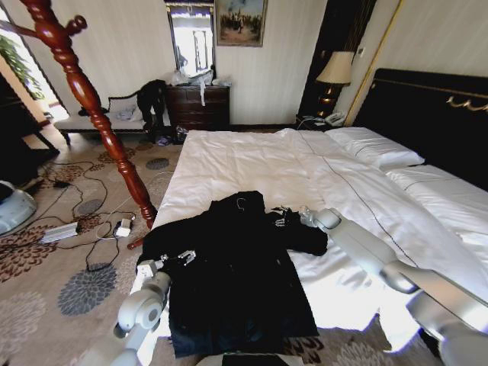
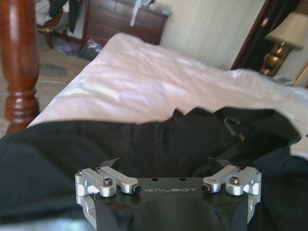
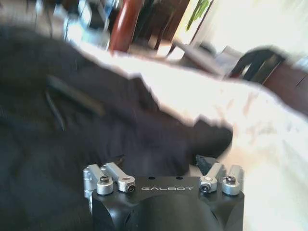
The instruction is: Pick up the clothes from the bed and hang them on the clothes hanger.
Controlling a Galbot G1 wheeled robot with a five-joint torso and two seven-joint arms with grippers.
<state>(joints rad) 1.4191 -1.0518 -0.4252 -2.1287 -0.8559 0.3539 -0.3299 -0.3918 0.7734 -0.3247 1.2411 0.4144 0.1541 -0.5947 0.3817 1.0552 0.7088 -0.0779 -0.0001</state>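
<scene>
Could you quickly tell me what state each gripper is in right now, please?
Left gripper: open, fingers spread over the clothes, holding nothing.
Right gripper: open, at the garment's sleeve on the bed, nothing gripped.

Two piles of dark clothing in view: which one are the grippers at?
The large black jacket spread on the bed, between left gripper and right gripper. The other heap hangs by the dresser.

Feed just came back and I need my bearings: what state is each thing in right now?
clothes: spread flat on the bed's near corner, not lifted.
bed: made, white duvet.
left gripper: open, at the clothes' left sleeve.
right gripper: open, over the right sleeve.
coat stand: leaning beside the bed, bare.
lamp: unlit.
</scene>
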